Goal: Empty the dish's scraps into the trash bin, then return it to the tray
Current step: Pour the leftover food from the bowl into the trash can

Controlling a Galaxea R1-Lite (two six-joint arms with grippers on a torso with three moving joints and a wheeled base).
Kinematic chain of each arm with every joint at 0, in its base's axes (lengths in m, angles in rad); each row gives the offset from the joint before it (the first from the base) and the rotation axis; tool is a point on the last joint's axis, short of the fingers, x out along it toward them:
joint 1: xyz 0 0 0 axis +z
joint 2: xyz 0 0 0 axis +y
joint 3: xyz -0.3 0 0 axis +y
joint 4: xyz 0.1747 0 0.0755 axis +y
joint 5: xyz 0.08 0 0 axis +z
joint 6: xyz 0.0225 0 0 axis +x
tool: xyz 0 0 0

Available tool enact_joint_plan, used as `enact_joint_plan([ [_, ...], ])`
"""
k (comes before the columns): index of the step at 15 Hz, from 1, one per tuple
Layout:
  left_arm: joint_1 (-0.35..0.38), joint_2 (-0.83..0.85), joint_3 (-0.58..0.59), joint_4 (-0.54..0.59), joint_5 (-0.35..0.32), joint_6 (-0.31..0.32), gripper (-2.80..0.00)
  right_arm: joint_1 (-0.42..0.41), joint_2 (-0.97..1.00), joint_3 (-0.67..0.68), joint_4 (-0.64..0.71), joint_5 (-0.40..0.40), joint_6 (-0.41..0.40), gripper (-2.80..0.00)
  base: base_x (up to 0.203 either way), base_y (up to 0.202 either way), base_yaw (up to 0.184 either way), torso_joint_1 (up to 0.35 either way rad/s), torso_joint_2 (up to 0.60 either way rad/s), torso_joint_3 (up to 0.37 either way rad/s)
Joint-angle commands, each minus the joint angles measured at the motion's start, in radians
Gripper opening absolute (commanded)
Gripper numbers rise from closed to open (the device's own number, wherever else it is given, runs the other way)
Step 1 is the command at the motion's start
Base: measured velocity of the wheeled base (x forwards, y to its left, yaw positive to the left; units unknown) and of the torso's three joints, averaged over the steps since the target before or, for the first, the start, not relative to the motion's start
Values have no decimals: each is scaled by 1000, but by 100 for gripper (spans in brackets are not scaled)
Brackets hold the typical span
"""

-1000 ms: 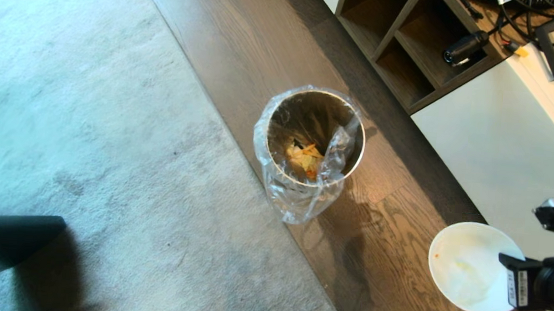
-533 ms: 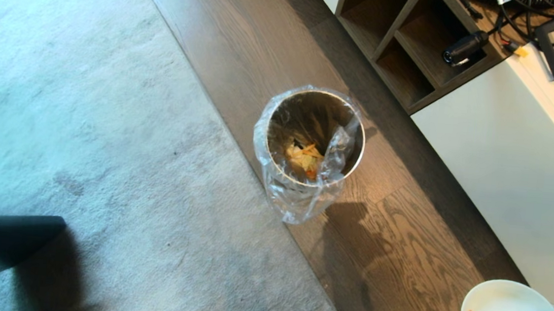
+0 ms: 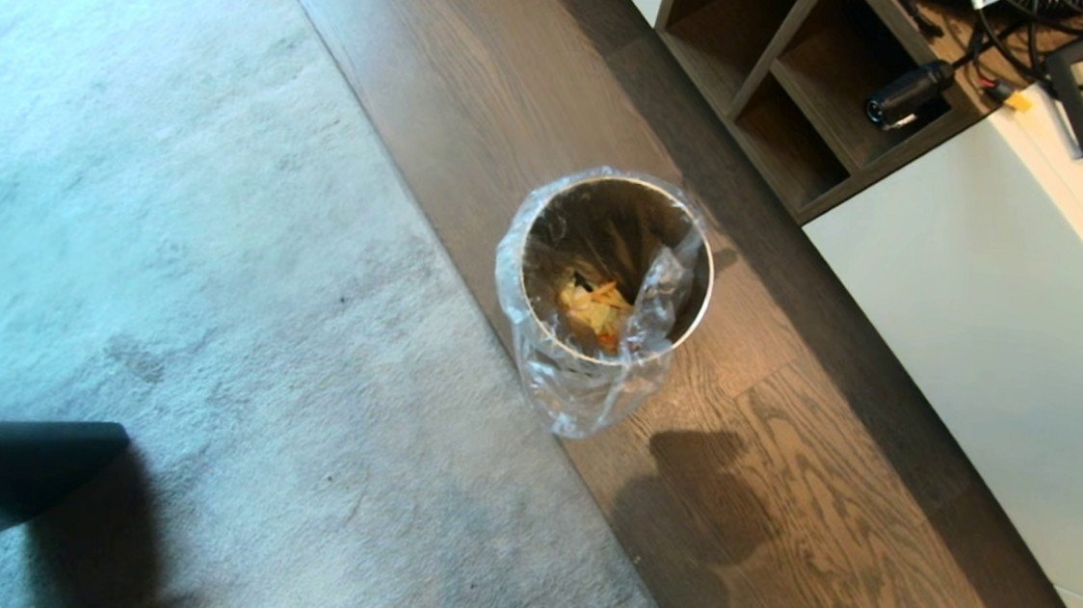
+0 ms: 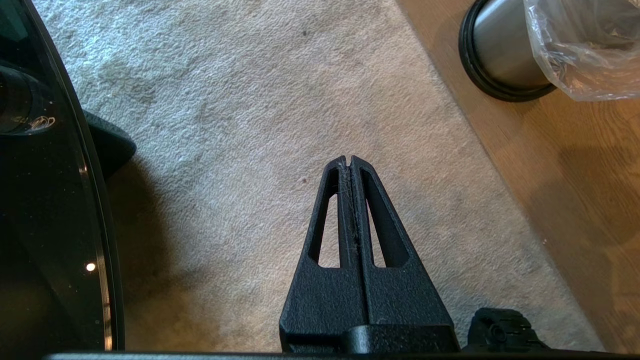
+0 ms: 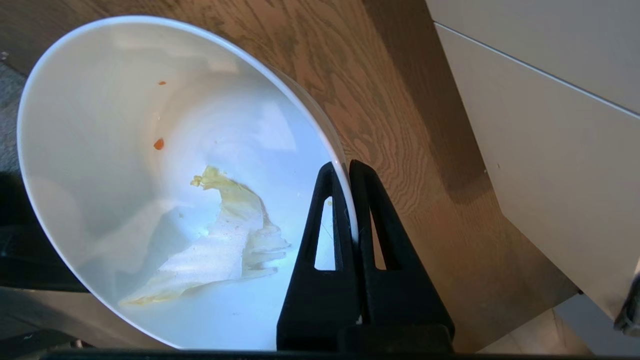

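Wood floor [image 3: 776, 516] beside carpet [image 3: 168, 265] holds trash bin [image 3: 606, 280]; right gripper [image 5: 348, 167] pinches dish [image 5: 100, 125] rim.

Left gripper [image 4: 350, 162]: matte black, textured plastic, two tapered fingers with triangular cut-outs. Right gripper [image 5: 346, 170]: identical black tapered fingers, triangular openings, broad base.

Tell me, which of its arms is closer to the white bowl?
The right. The right gripper has its fingers pinched on the rim of the bowl, holding it. The left gripper hangs shut over the carpet, with no bowl near it.
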Motion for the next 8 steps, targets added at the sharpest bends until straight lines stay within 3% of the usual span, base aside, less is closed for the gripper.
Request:
enact_joint_plan([
  [1,0,0,0,0,1,-1,-280,-103,-126,42,1,25,-43,-280,0,0,0,0,0,0],
  [5,0,0,0,0,1,-1,-280,-213,-314,59,10,227,-153,-280,0,0,0,0,0,0],
  [8,0,0,0,0,1,-1,-280,-239,-476,63,43,363,-180,-280,0,0,0,0,0,0],
])
